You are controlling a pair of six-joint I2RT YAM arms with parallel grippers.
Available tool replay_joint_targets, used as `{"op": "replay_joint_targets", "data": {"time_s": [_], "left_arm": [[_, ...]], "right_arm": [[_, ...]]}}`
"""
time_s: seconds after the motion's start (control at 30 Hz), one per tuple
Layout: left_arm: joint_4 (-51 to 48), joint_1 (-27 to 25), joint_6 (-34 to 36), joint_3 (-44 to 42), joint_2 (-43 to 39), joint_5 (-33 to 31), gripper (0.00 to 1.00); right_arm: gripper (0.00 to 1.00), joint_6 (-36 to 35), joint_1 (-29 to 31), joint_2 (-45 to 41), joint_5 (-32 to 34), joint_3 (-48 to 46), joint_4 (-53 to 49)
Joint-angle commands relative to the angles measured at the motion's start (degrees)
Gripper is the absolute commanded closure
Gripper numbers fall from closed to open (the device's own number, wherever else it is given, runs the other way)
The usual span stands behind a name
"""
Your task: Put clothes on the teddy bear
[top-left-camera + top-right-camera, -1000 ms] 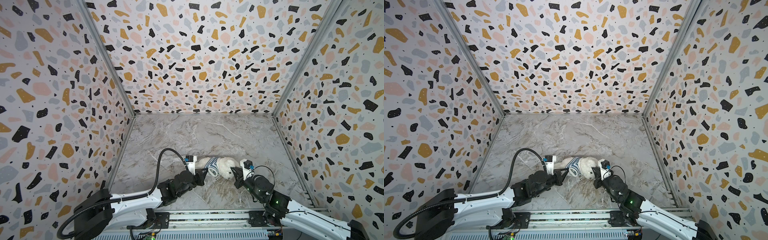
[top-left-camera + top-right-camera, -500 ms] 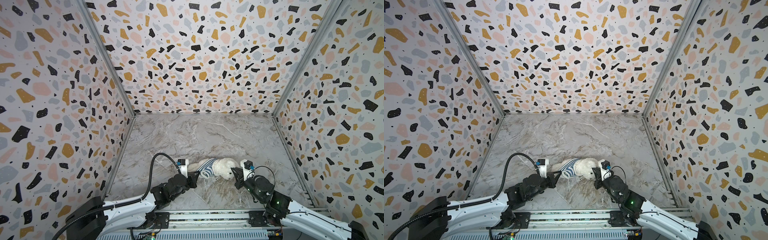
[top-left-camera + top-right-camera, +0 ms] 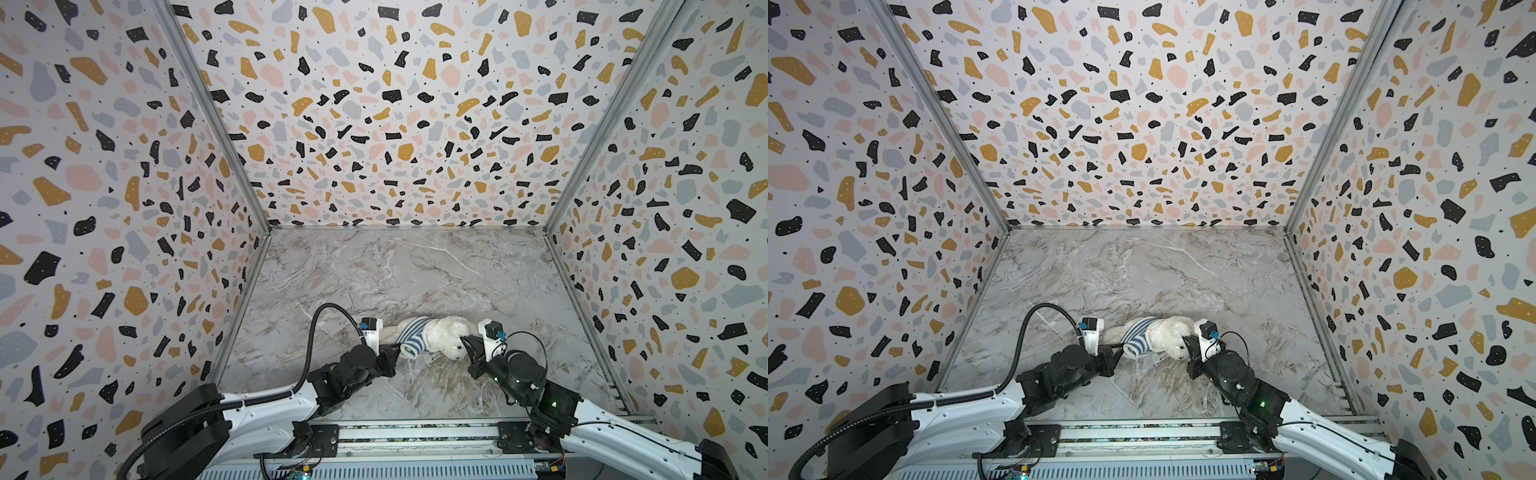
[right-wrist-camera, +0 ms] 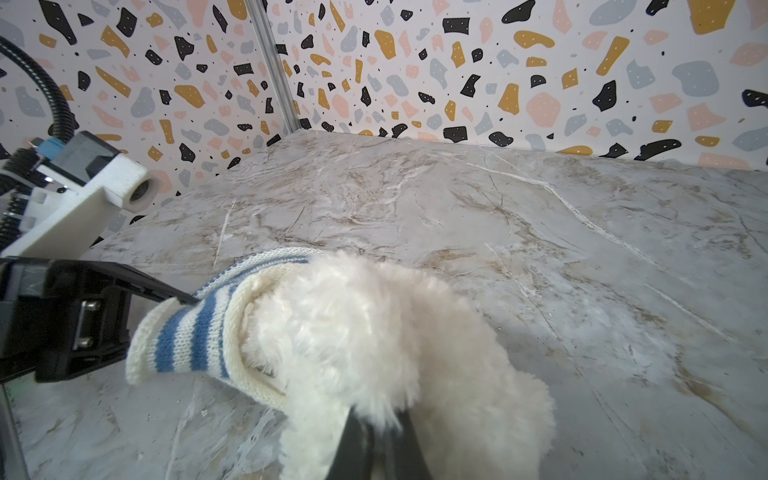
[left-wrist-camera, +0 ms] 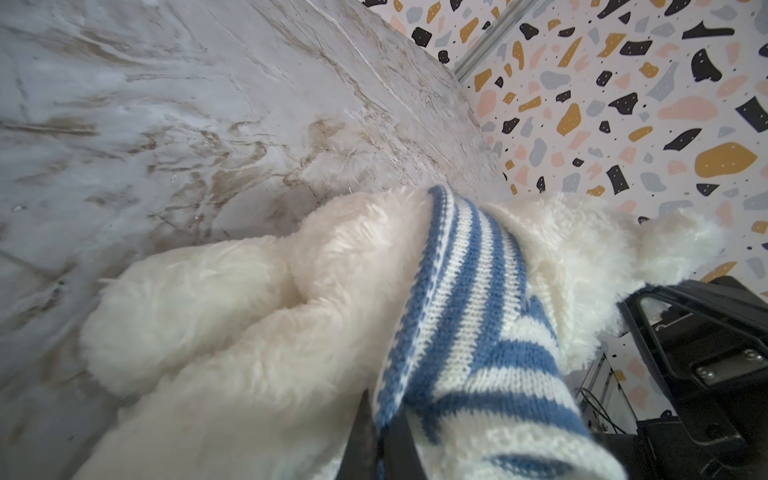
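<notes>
In both top views your teddy bear (image 3: 442, 336) lies on the marble table (image 3: 415, 270), near the front edge and between the two arms. It is fluffy and white, with its head toward the right and its legs toward the left. A blue-and-white striped shirt (image 3: 413, 338) is around its torso. The left gripper (image 3: 395, 352) meets the shirt's near hem and the right gripper (image 3: 467, 344) sits at the head. A second ago the shirt was a narrower band bunched closer to the neck. Now it covers more of the body, while your right gripper is where it was.

In the left wrist view, the left gripper's fingers (image 5: 365, 432) are clenched on the knitted hem, with the furry legs stretching away beyond it.

In the right wrist view, the right gripper's fingers (image 4: 353, 440) are pinched shut on the white fur of the bear's head. The shirt's cream collar rings the neck just beyond.
</notes>
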Motion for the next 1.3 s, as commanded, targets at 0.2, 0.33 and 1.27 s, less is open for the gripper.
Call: {"op": "replay_joint_targets", "data": {"time_s": [0.2,0.33,1.27], "left_arm": [[-8.3,0.4,7.6,3.2,-8.7,-7.3,0.66],[-15.6,0.4,12.0,5.6,-13.8,-10.2,0.6],[-16.5,-1.9,34.8,22.3,-5.6,6.7,0.29]], "right_arm": [[1.0,-0.2,-0.3,-0.1,-4.6,7.1,0.1],[1.0,0.2,-0.3,0.9,-6.3,9.9,-2.0],[1.0,-26.8,-10.0,19.5,-40.4,29.4,-12.6]]}}
